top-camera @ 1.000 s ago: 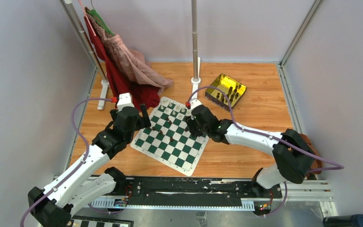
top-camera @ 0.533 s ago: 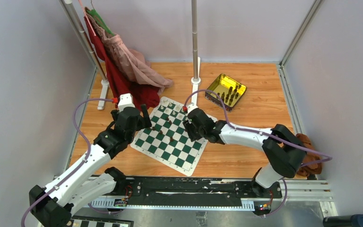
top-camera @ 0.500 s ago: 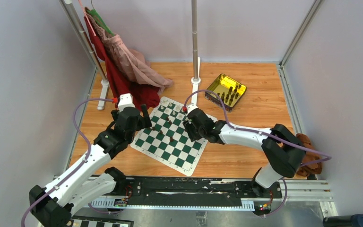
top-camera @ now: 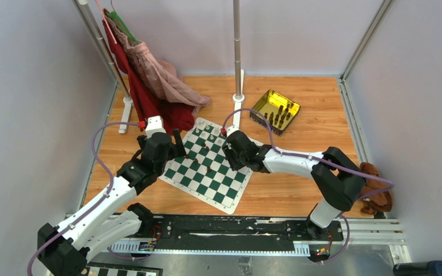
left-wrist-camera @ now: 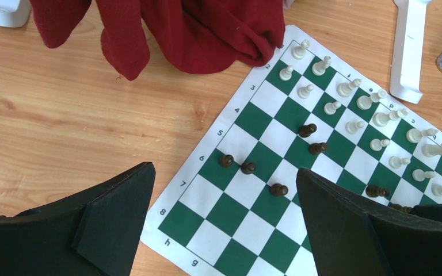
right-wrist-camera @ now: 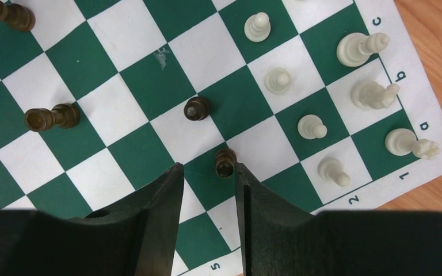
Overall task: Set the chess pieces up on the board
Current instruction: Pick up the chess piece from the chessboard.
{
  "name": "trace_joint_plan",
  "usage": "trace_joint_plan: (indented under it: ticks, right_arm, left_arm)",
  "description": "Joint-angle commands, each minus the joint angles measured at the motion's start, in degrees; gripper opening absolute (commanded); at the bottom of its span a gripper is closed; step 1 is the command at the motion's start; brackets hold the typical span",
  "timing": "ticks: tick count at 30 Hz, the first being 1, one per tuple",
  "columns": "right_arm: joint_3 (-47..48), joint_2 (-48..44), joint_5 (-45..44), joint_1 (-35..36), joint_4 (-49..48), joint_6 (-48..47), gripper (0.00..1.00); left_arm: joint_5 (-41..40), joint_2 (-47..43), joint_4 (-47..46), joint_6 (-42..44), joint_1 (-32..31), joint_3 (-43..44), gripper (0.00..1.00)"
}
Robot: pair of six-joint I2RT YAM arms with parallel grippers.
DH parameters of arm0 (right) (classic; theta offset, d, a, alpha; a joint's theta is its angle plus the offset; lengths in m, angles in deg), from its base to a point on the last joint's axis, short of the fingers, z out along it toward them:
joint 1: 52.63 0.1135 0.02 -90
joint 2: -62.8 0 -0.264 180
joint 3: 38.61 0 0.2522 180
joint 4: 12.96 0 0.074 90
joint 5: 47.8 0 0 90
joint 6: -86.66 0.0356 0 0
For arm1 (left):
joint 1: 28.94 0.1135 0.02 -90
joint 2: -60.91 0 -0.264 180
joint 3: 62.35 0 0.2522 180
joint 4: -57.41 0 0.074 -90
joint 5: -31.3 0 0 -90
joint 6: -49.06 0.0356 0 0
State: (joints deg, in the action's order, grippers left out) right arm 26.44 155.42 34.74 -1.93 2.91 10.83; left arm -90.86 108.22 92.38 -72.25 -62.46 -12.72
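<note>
Jaws on our right gripper [right-wrist-camera: 208,168] have narrowed, not yet clenched, with the dark pawn [right-wrist-camera: 225,162] between their tips; our left gripper [left-wrist-camera: 224,172] gapes empty, so we judge a pickup imminent.

The board [left-wrist-camera: 225,216] is green-and-white checked, chess pieces [left-wrist-camera: 307,130] cream or dark brown, cloth [left-wrist-camera: 207,29] red.

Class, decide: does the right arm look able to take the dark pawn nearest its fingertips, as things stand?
Probably yes. The dark pawn sits at the mouth of the open right gripper, with no other piece crowding it.
</note>
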Motion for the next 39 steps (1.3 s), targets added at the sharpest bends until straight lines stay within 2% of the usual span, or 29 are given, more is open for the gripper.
trace_joint_plan:
  ticks: [1,20,25,39]
  right_arm:
    - [2.1,1.3,0.0,-1.0,-0.8,0.3,0.41]
    - [2.2,3.2,0.3,-3.0,-0.3,1.1,0.33]
    - [2.5,3.6,0.8,-3.2,0.3,1.2,0.27]
    - [2.5,1.1,2.0,-3.1,2.2,1.1,0.0]
  left_arm:
    - [-0.6,0.3,-2.9,-0.1,-0.4,-0.5,1.0]
    - [-0.7,2.2,-4.7,0.4,-0.4,-0.8,1.0]
    - [-0.7,2.2,-4.7,0.4,-0.4,-0.8,1.0]
    - [-1.4,0.9,-2.8,-0.1,-0.4,-0.3,1.0]
